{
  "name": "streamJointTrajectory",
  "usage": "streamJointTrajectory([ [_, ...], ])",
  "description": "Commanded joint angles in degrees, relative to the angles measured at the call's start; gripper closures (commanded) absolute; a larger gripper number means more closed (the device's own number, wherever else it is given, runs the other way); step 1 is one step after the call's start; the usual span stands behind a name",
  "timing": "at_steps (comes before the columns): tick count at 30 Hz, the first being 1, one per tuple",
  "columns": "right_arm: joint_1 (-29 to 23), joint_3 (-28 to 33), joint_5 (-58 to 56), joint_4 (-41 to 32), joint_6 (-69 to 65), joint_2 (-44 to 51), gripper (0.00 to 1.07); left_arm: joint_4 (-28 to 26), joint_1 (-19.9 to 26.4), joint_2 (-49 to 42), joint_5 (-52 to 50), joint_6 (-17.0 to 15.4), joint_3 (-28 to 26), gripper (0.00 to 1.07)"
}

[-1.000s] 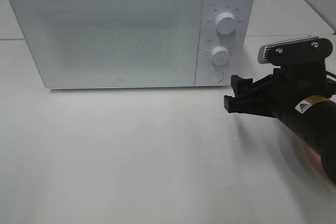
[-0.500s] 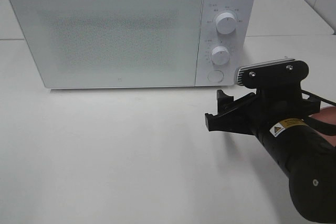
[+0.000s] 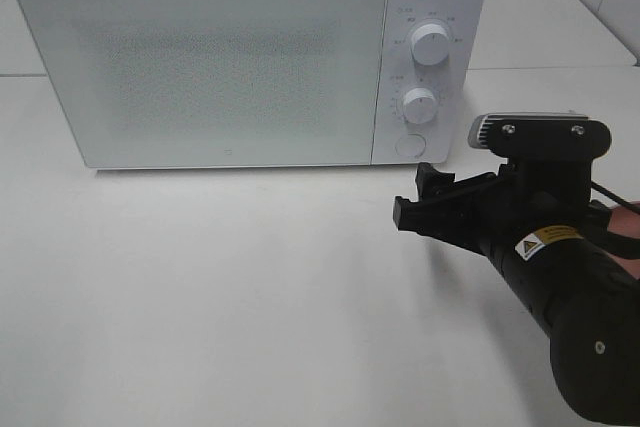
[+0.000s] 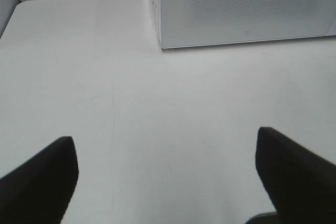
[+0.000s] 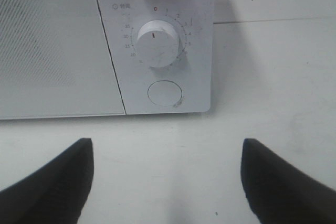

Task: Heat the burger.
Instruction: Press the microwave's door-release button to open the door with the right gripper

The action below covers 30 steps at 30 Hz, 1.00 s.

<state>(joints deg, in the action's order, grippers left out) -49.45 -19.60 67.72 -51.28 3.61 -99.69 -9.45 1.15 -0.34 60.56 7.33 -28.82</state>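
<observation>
Plainly, from the high camera you cannot see the burger. Its look, its long axis and where it lies cannot be told from here. You see a white microwave (image 3: 230, 57) at the back of the tabletop (image 3: 220, 297) with its door shut. On its panel sit an upper knob (image 3: 430, 44), a lower knob (image 3: 420, 105) and a round button (image 3: 408, 145) beneath them; the small print round the knobs is too fine to read. The right arm (image 3: 580, 317) reaches in from the right. The right jaws stand open and hold nothing, near the microwave's lower right corner but apart from it. The arm carries a yellow warning-triangle label (image 3: 548, 241) whose text is unreadable. A pink sliver (image 3: 630, 237) shows behind the arm at the right edge; you cannot tell what it is.

In the left wrist view, the left jaws stand wide apart over bare tabletop (image 4: 105, 77), with both dark fingers (image 4: 39, 182) clear of everything. A corner of the microwave (image 4: 247, 9) shows ahead. No burger shows here either.

In the right wrist view, the right jaws are spread with nothing between them. They face the lower knob (image 5: 159, 43) and the button (image 5: 164, 93). Round the dial you can read a red 0 and figures such as 1, 2, 20, 25, 30 and 35. The characters above it are too small to read.
</observation>
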Motion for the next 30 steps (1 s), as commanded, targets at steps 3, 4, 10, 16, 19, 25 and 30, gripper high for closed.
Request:
streamJointTrajectory([
  [3, -0.23, -0.57, 0.46, 0.11, -17.82, 0.11, 0.39, -0.46, 0.06, -1.38, -0.97, -0.06, 0.17, 0.23],
  [4, -0.23, -0.57, 0.46, 0.11, -20.68, 0.11, 0.41, -0.46, 0.06, -1.38, -0.97, -0.06, 0.17, 0.23],
  [10, -0.23, -0.57, 0.4, 0.06, -35.07, 0.11, 0.55, -0.46, 0.06, -1.38, -0.97, -0.06, 0.17, 0.23],
  [16, -0.23, -0.57, -1.43, 0.11, -57.98, 0.11, 0.82, -0.46, 0.06, -1.38, -0.97, -0.06, 0.17, 0.23],
  [19, -0.23, -0.57, -2.86, 0.11, -64.63, 0.11, 0.91, -0.46, 0.06, -1.38, -0.97, -0.06, 0.17, 0.23],
  [25, -0.23, -0.57, -4.18, 0.11, -71.68, 0.11, 0.98, -0.46, 0.06, -1.38, -0.97, -0.06, 0.17, 0.23],
  [30, -0.23, -0.57, -5.84, 0.23, -74.54, 0.11, 1.07, -0.46, 0.06, -1.38, -0.97, -0.06, 0.17, 0.23],
])
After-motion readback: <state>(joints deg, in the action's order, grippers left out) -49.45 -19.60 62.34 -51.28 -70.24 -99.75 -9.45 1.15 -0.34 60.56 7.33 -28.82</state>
